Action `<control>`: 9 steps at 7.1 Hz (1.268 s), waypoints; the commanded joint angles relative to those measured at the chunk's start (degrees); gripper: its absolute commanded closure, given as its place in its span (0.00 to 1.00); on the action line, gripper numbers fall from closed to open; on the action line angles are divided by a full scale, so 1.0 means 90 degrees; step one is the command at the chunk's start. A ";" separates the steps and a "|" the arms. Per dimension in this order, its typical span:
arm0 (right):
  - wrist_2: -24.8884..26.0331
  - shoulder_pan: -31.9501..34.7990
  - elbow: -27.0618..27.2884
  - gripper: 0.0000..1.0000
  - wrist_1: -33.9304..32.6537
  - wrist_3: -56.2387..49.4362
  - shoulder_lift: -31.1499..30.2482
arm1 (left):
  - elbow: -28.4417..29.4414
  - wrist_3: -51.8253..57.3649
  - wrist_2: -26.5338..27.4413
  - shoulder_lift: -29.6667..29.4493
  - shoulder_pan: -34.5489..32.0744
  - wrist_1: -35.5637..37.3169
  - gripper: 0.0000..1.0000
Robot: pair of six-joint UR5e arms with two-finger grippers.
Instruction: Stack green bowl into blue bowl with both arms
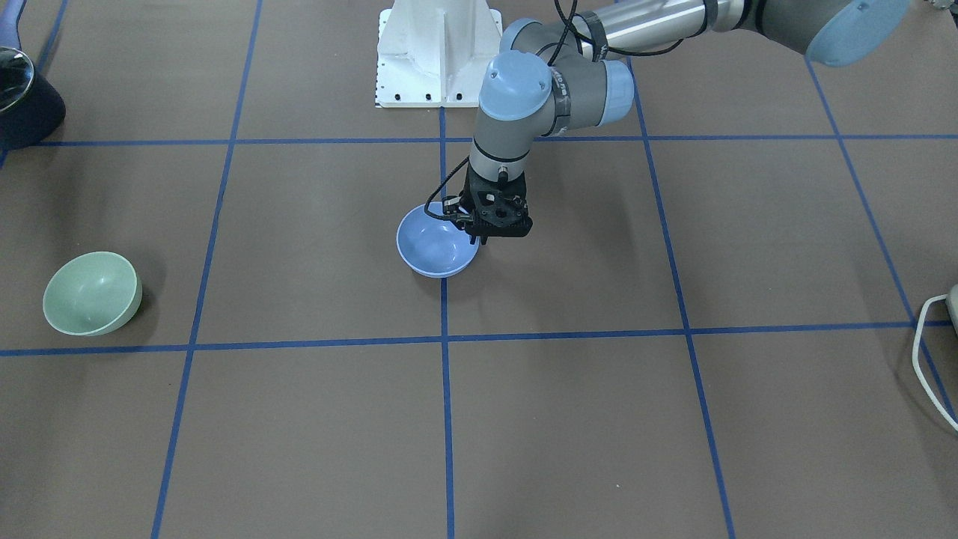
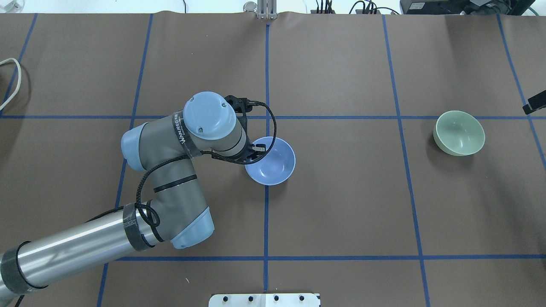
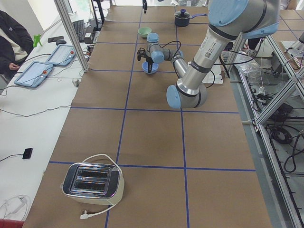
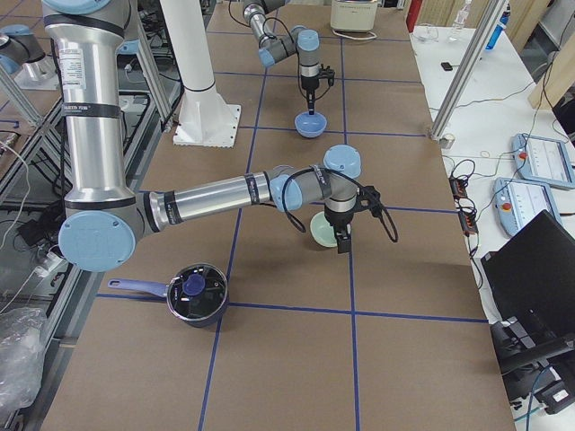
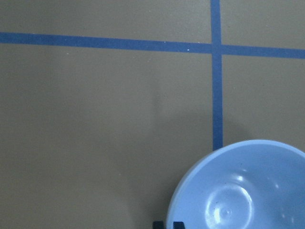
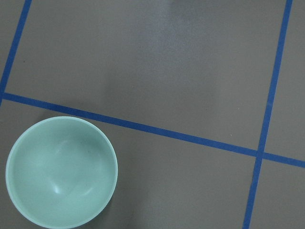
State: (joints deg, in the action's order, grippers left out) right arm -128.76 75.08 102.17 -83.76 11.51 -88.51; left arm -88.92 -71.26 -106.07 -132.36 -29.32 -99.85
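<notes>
Jaws of the left gripper are set narrow at the rim of the blue bowl, on the side towards the robot's left. In the left wrist view two black fingertips are seen close together where the rim runs out of view. Whether the rim is actually clamped cannot be told. The blue bowl is stood mouth up near the middle of the table, over a blue tape line.

The right gripper is hung just beside the green bowl, and its jaw opening cannot be told from the side view alone. The green bowl is stood mouth up, well apart from the blue one, on the robot's right.

Both bowls are judged light, stiff and not fragile, but the glossy plastic is likely slippery. A hold is best taken on the thin rim, one finger inside the wall and one outside. Some tilting is to be expected when a bowl is lifted by one side.
</notes>
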 commanded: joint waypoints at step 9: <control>-0.0020 -0.0792 -0.0668 0.00 0.1211 0.0799 0.0360 | -0.1741 0.6946 -0.3047 0.3903 -0.5279 0.0923 0.02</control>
State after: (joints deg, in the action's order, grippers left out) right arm -129.21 69.94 96.19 -73.12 16.20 -86.82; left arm -105.04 -24.88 -130.64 -102.09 -67.94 -95.92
